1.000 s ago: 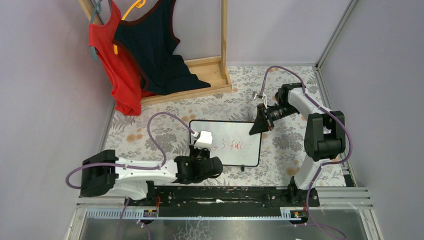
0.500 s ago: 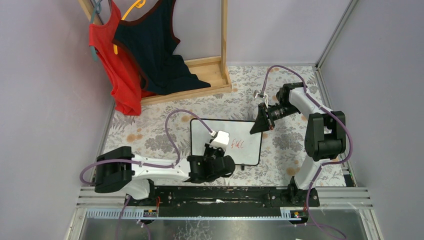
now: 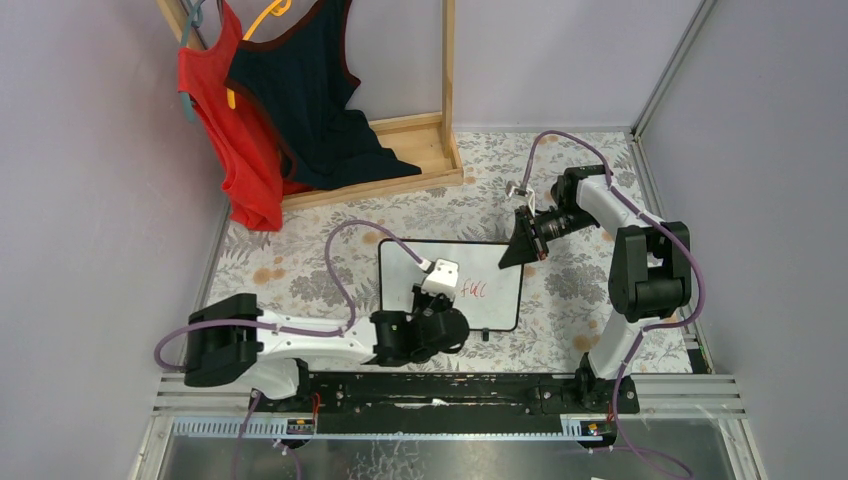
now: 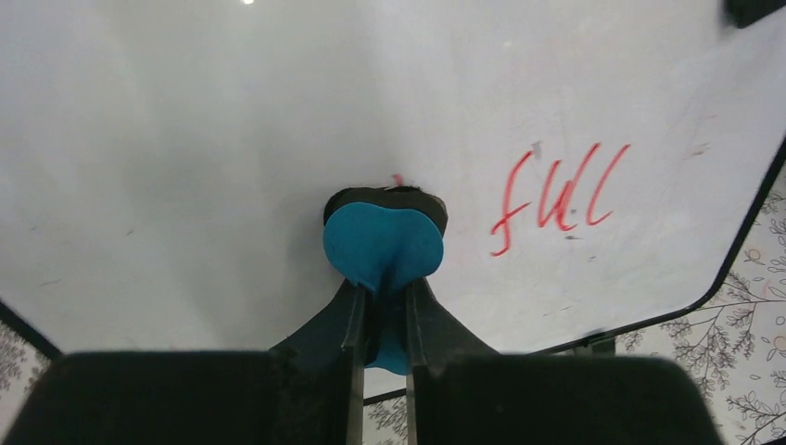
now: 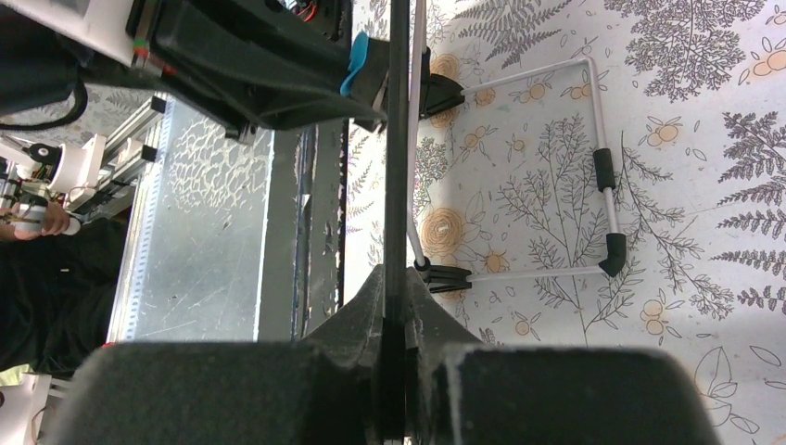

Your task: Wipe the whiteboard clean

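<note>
The whiteboard (image 3: pixel 500 300) with a thin black frame stands tilted on the floral table, with red handwriting "full" (image 3: pixel 473 291) on its right part. In the left wrist view the board (image 4: pixel 185 139) fills the frame with the red writing (image 4: pixel 556 195) to the right. My left gripper (image 4: pixel 382 297) is shut on a small blue-black eraser (image 4: pixel 382 243) pressed against the board, left of the writing. My right gripper (image 5: pixel 397 287) is shut on the board's top edge (image 5: pixel 398 139), seen edge-on; in the top view it (image 3: pixel 520 250) is at the upper right corner.
A wooden rack (image 3: pixel 420 140) with a red top (image 3: pixel 225 120) and a dark top (image 3: pixel 310 100) stands at the back left. The board's wire stand (image 5: pixel 593 167) rests on the floral cloth. A metal rail (image 3: pixel 450 390) runs along the near edge.
My left gripper with the eraser swept right across the board and most of the red marks left of "full" are gone. It is still moving. The right arm kept still.
</note>
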Controlling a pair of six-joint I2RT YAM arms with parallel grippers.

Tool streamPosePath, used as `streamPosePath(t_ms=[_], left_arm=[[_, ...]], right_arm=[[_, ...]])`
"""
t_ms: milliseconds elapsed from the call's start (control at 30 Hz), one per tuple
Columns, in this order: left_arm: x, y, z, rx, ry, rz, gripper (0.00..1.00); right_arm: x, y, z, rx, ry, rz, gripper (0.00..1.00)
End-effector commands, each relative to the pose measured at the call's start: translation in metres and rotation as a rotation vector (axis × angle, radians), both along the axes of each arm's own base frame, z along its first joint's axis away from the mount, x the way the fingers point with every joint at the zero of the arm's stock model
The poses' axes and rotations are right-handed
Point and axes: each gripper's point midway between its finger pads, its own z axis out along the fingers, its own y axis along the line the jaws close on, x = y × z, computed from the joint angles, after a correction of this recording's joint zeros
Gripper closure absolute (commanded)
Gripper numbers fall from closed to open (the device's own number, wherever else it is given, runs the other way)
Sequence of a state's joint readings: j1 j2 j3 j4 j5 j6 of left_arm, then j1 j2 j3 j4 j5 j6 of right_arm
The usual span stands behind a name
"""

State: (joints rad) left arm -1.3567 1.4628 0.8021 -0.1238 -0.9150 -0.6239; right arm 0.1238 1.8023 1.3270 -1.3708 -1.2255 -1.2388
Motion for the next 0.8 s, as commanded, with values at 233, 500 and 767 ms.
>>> streamPosePath(t_ms=[233, 500, 767], left_arm=[[-0.009, 0.105, -0.009, 0.036, 0.003, 0.216, 1.00], [-0.008, 0.111, -0.006, 0.062, -0.015, 0.231, 1.00], [-0.010, 0.087, -0.036, 0.125, 0.026, 0.199, 1.00]], right_arm=[[-0.013, 0.009, 0.013, 0.025, 0.082, 0.013, 1.00], [-0.012, 0.009, 0.014, 0.024, 0.083, 0.013, 1.00], [-0.014, 0.009, 0.014, 0.022, 0.081, 0.013, 1.00]])
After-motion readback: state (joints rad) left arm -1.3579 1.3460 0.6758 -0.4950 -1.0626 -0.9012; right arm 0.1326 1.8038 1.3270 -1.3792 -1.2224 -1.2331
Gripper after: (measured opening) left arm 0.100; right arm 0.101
